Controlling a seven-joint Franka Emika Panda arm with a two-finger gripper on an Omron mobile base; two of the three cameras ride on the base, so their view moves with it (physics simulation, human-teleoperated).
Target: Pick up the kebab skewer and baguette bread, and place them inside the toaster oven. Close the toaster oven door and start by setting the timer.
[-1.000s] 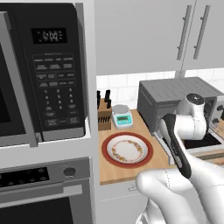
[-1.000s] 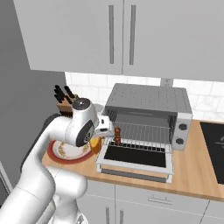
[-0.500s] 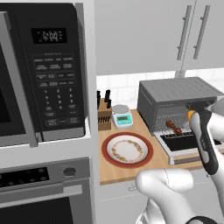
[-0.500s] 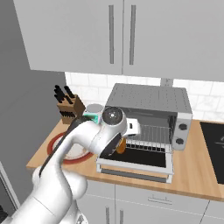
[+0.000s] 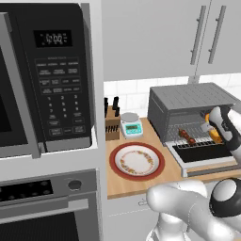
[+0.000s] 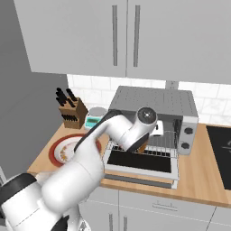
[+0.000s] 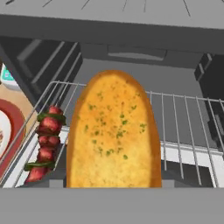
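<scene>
**Baguette held at the mouth of the open toaster oven**

The gripper (image 5: 212, 128) is closed on the baguette bread (image 7: 113, 136) — in the hand view the golden, herb-flecked loaf runs straight out ahead of the pincer and hides the finger tips, so the jaws stand part-way apart at the width of the bread. From the left base view an orange end of the loaf shows just beside the hand, at the right front of the oven opening.

Ahead of the pincer and below the loaf lies the wire rack (image 7: 183, 124) of the toaster oven (image 5: 188, 101), with the dark inner walls and back of the cavity beyond it. Whether the bread touches the rack cannot be told. The kebab skewer (image 7: 43, 144) lies on the rack to the pincer's left, just beside the loaf and roughly parallel to it, its red meat chunks set apart by green pieces; in the left base view it shows as a small dark red line on the rack.

The toaster oven door (image 6: 140, 163) hangs folded down flat beneath the hand, glass facing up. Further to the pincer's left, off the rack and on the wooden counter (image 5: 136, 186), sits the red-rimmed plate (image 5: 137, 161) — well apart from the oven's opening. Behind the plate stand a small kitchen scale (image 5: 131, 125) and a knife block (image 5: 111, 123).
</scene>
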